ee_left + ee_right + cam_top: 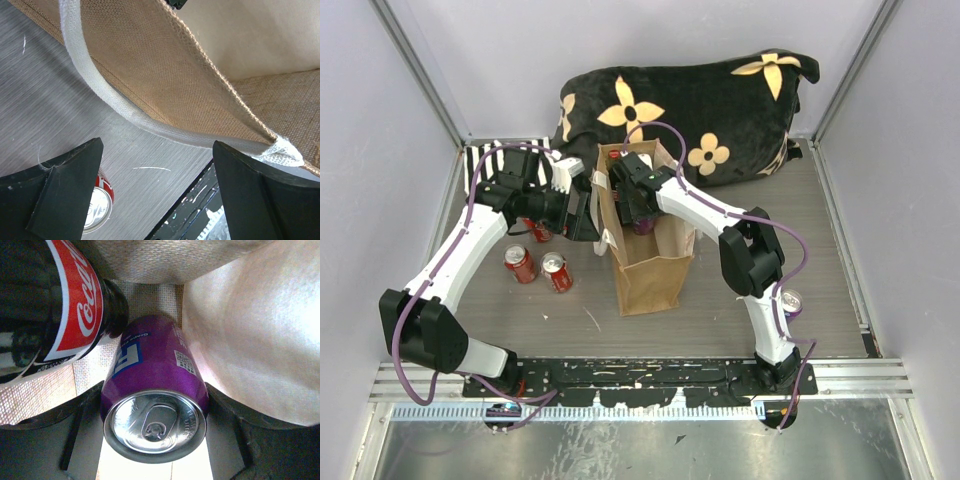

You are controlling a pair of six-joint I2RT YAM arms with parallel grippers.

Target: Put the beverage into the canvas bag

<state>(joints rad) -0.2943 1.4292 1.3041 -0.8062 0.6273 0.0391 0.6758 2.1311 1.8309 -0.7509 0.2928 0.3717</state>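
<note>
The tan canvas bag (650,270) stands upright mid-tabletop (820,250), with a cream handle (100,95) at its rim. Inside it, beside a Coca-Cola bottle (75,305), the right gripper (155,407) clasps the beverage, a glossy purple can (155,365) with a silver pull-tab top. The left gripper (156,165) hangs spread wide and empty by the handle.

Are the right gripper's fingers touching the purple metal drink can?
Touching. The right wrist view shows the purple metal drink can clamped between the black fingers of the right gripper, both pressed against its sides with no gap.
</note>
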